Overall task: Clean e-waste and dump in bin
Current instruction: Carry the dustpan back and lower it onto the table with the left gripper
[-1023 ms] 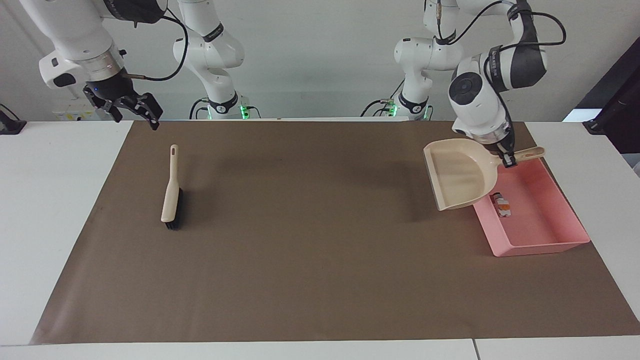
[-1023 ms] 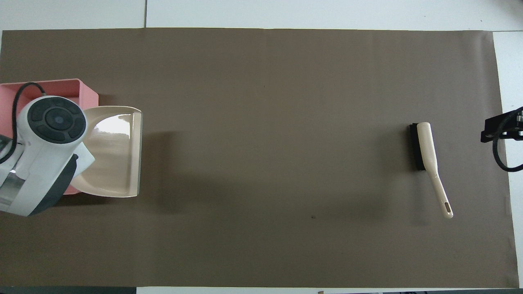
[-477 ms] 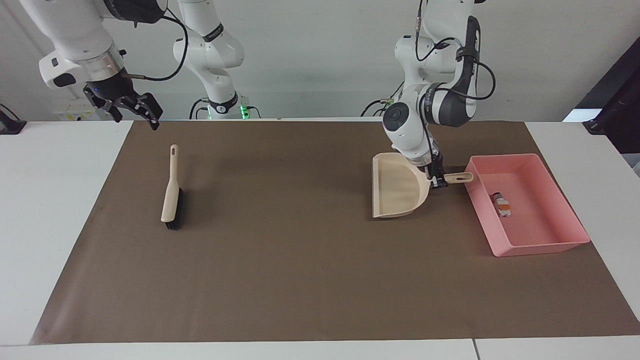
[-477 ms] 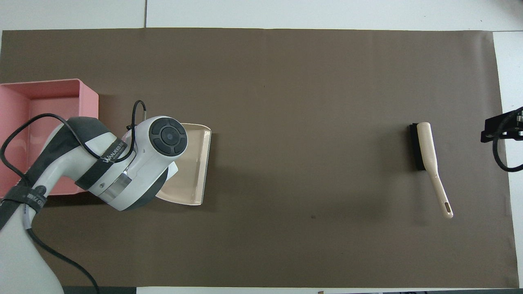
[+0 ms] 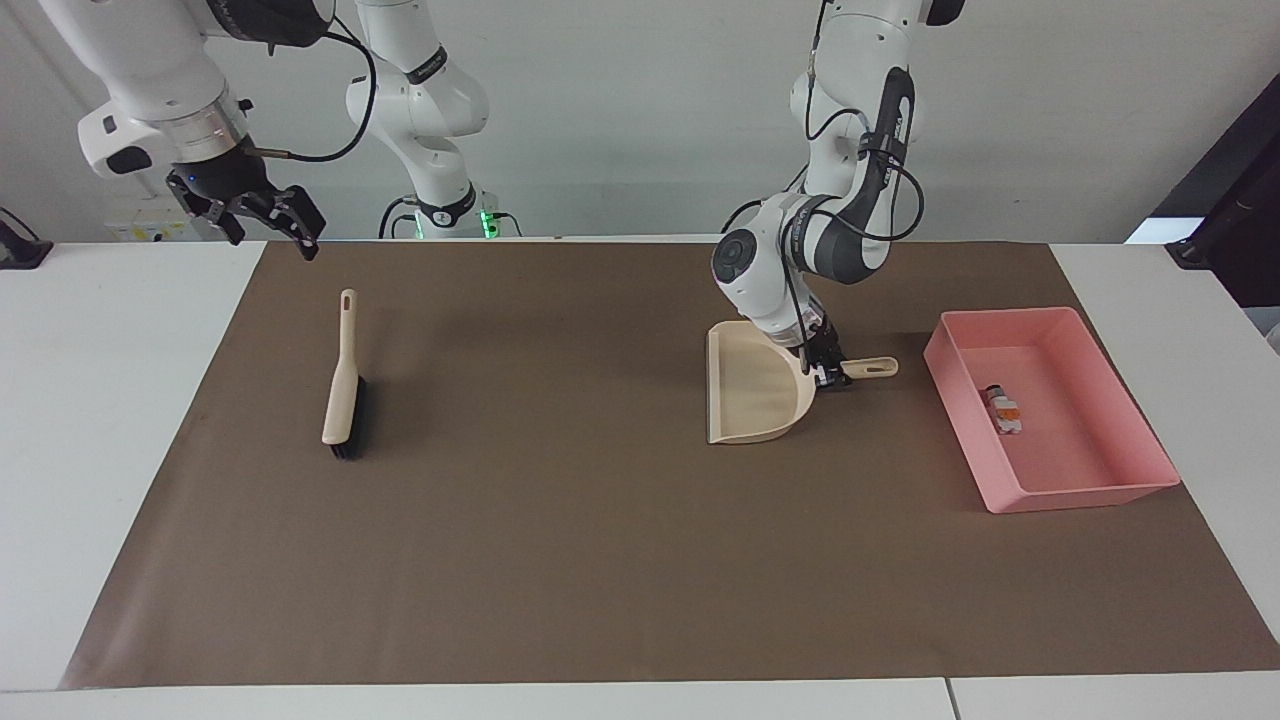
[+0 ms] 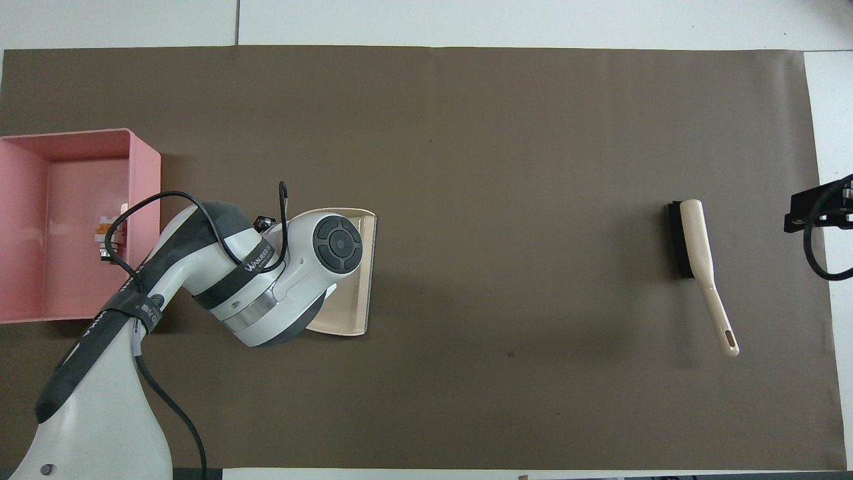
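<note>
Left gripper [image 5: 822, 372]: closed on the neck of the dustpan's handle, low over the brown mat; the wrist hides it in the overhead view.
Dustpan [image 5: 752, 392]: beige, resting on or just above the mat, which of the two I cannot tell; it looks empty.
Dustpan long axis: runs along the table's length, open lip toward the right arm's end, handle tip toward the bin.
Bin [image 5: 1100, 492]: pink tray at the left arm's end of the table, near the handle tip but apart from it.
E-waste [image 5: 1003, 410]: small white piece with orange and green marks, lying inside the bin against the wall on the dustpan's side; also seen from overhead [image 6: 106, 232]. A black piece cannot be made out.
Brush [image 5: 343, 384]: flat on the mat toward the right arm's end, well apart from the dustpan; handle end nearer to the robots, bristles farther.
Right gripper [image 5: 262, 215]: jaws spread wide, holding nothing, waiting in the air above the mat's edge, with the brush handle the nearest thing to it.
Mat [image 5: 560, 560]: no loose pieces visible on it.
Judgement: dumping looks done; what remains is to let go of the dustpan handle.
</note>
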Controlling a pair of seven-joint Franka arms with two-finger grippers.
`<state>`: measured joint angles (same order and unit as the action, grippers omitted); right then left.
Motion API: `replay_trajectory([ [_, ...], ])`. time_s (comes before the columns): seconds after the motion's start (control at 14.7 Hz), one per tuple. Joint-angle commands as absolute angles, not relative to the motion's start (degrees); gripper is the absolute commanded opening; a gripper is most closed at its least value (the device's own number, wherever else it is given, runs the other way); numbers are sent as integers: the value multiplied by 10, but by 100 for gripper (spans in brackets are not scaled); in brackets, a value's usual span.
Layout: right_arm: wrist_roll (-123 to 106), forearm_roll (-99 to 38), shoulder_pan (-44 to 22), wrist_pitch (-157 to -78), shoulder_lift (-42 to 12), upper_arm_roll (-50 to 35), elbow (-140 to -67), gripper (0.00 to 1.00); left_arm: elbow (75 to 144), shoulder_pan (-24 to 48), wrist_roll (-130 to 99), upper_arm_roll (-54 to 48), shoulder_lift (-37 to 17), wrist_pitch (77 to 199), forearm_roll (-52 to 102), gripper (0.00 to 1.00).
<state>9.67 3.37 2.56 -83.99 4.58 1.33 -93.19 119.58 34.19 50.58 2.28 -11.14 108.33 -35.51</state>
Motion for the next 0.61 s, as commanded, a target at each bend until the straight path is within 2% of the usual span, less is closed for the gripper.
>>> replay_trajectory([
  [0.0,90,25,26,-833,45,15,-927,100,1197,355,501,32,-103,1089,-338,38],
  [0.14,90,25,26,-833,46,15,-927,100,1195,350,500,32,-83,1083,-333,63],
  [0.2,90,25,26,-833,46,15,-928,100,1195,345,497,33,-68,1071,-317,87],
  [0.41,90,25,26,-833,46,15,-927,100,1194,303,483,34,-28,1053,-294,97],
  [0.55,90,25,26,-833,45,15,-927,100,1194,270,434,33,-4,1041,-287,98],
])
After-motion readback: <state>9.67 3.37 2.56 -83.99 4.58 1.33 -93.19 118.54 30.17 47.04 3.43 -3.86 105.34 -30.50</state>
